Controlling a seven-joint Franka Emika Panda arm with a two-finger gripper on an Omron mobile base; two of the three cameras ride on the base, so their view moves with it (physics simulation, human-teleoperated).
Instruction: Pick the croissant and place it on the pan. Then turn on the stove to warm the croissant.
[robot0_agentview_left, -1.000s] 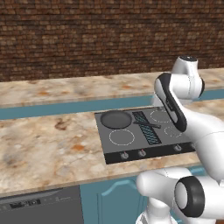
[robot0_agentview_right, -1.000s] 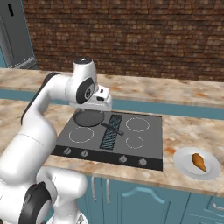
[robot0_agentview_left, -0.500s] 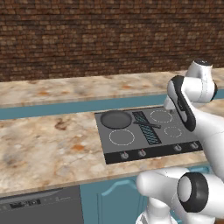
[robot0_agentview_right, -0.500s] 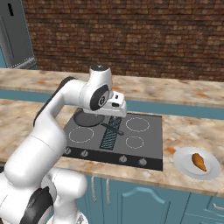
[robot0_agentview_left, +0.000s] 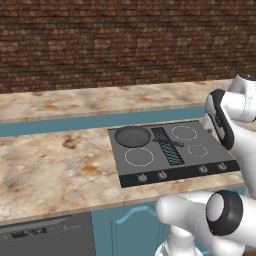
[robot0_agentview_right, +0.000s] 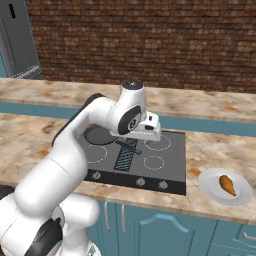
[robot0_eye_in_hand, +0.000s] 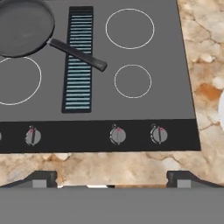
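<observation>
Arm (robot0_agentview_right: 95, 125) further right — orange-brown crescent croissant (robot0_agentview_right: 227, 184) on plate (robot0_agentview_right: 210, 190)

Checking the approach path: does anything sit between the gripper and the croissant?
Nothing visible does. The open gripper hangs above the stove; the croissant lies on a white plate on bare counter beyond the stove's edge.

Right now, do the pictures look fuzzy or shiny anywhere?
Hand view: sharp; the pan and stove show no glare, and lines near the edges stay straight. Left base view: even, flat light, faint shadow under the pan. Right base view: the croissant on its plate is small and a bit soft.
</observation>
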